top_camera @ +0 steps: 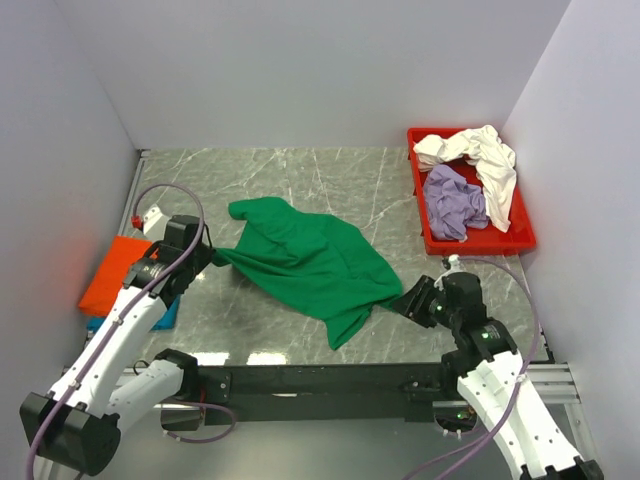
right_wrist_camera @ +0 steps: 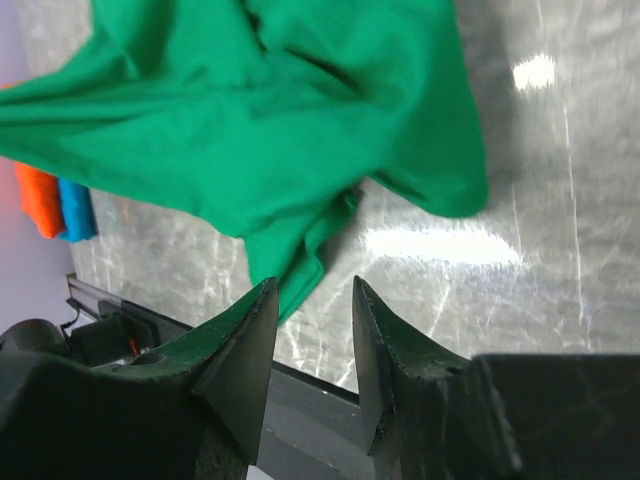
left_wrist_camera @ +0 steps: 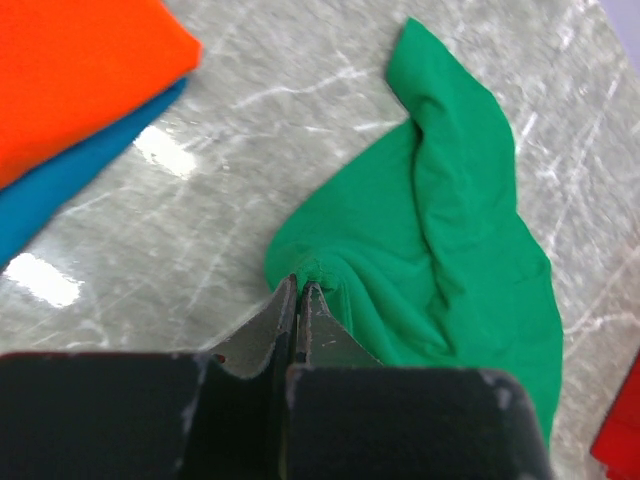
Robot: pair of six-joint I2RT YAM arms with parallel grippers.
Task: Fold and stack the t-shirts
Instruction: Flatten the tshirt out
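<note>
A bright green t-shirt (top_camera: 305,260) lies crumpled mid-table. My left gripper (top_camera: 212,254) is shut on its left edge; the left wrist view shows the tips (left_wrist_camera: 301,287) pinching a bunch of green cloth (left_wrist_camera: 440,260). My right gripper (top_camera: 408,298) is open and empty just right of the shirt's lower right corner; in the right wrist view its jaws (right_wrist_camera: 312,285) stand apart above bare table, the green shirt (right_wrist_camera: 250,120) beyond them. A folded orange shirt (top_camera: 115,272) lies on a teal one (top_camera: 165,315) at the left. Cream-white (top_camera: 480,155) and lavender (top_camera: 455,200) shirts lie in the tray.
A red plastic tray (top_camera: 520,240) sits at the back right by the right wall. White walls enclose the table on three sides. A black rail (top_camera: 330,380) runs along the near edge. The orange and teal stack also shows in the left wrist view (left_wrist_camera: 80,70).
</note>
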